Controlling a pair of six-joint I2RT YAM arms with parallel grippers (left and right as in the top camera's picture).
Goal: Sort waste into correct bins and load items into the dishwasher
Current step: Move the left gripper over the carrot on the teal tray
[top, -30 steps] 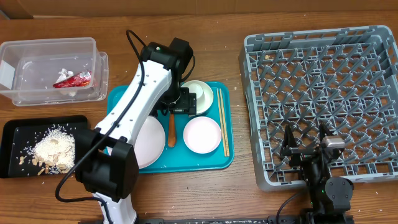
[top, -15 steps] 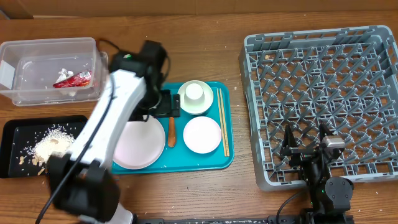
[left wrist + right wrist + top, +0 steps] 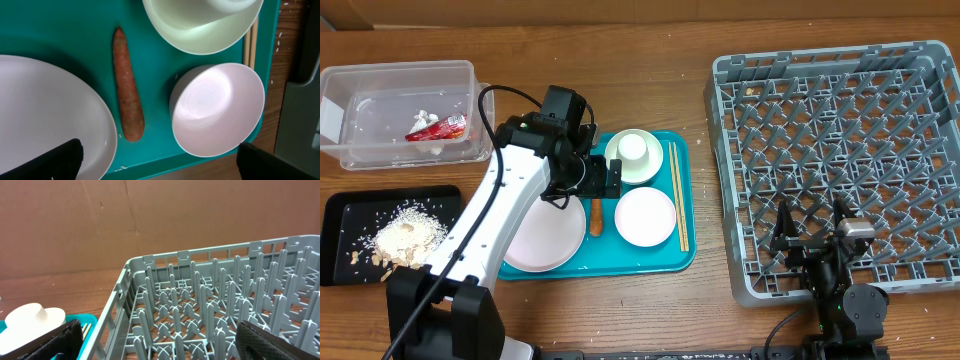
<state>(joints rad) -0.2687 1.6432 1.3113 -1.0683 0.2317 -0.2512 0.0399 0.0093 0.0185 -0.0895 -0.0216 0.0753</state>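
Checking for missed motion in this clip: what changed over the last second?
The left arm swung leftward, uncovering the bowl's left edge; the left gripper, open and empty, still hangs above the carrot. The right gripper and everything on the teal tray stayed put.

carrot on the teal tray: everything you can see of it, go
The carrot is small and orange, with dull, rough skin. It tapers: the narrow tip points toward the pale bowl, the blunt thick end toward the tray's edge on the robot's side. It lies flat on the teal tray, between the large plate and the smaller white dish. It is clear of the dish; contact with the plate's rim cannot be told. The open left end effector hangs above it, hiding the narrow end from overhead.
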